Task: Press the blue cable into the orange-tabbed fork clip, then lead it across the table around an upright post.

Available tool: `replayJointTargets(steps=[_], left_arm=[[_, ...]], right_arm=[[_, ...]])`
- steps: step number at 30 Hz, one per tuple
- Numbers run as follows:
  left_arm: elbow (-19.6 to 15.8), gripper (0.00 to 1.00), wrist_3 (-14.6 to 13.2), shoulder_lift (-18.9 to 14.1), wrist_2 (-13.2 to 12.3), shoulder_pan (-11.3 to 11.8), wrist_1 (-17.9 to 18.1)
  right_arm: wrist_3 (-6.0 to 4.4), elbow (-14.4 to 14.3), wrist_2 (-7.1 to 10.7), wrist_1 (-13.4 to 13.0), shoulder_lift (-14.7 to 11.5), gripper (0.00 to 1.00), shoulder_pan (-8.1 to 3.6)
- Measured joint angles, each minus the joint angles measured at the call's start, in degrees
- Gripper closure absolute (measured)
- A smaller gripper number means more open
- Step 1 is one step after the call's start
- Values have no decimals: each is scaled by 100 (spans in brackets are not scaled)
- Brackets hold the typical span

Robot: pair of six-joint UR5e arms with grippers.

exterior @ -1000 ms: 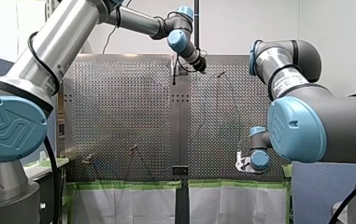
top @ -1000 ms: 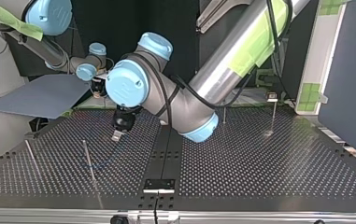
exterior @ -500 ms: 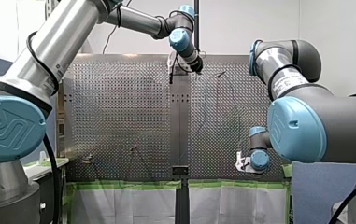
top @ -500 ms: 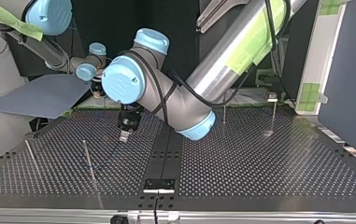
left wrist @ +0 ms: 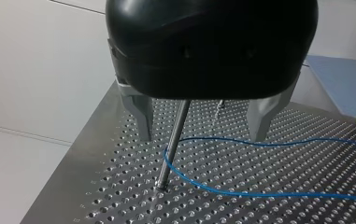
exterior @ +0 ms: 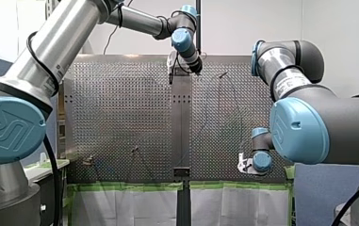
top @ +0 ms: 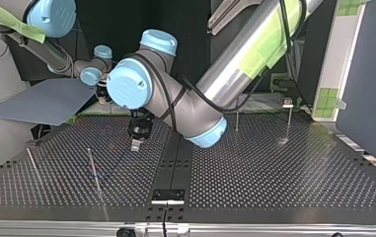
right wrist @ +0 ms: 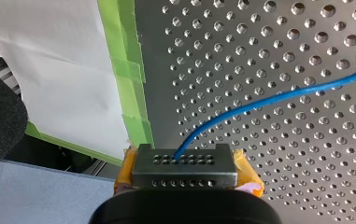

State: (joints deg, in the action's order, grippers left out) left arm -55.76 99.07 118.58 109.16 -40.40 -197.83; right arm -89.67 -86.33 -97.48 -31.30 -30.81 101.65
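Off to one side of the upright post (left wrist: pixel 171 144), my left gripper (left wrist: pixel 201 135) hung released, fingers wide apart above the perforated table (left wrist: pixel 119 196). The blue cable (left wrist: pixel 241 194) curved around the post's base. My right gripper (right wrist: pixel 185 161) clenched the cable beside the table's green-taped edge (right wrist: pixel 129 70).

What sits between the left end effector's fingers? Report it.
Nothing; in the left wrist view, an upright post stands beyond them, the blue cable curving round it.

The only legible mark is an embossed "UR"-like logo on my left arm's blue joint cap (exterior: pixel 8 129).
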Motion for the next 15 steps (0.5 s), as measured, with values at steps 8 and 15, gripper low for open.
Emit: replayJointTargets(steps=[8,15], left_arm=[[-200,0,-232,-42,264,-55,-142],[-561,0,-210,-333,329,40,130]], right_arm=[[-12,2,3,0,0,100,-20],[-12,0,24,-6,0,100,-30]])
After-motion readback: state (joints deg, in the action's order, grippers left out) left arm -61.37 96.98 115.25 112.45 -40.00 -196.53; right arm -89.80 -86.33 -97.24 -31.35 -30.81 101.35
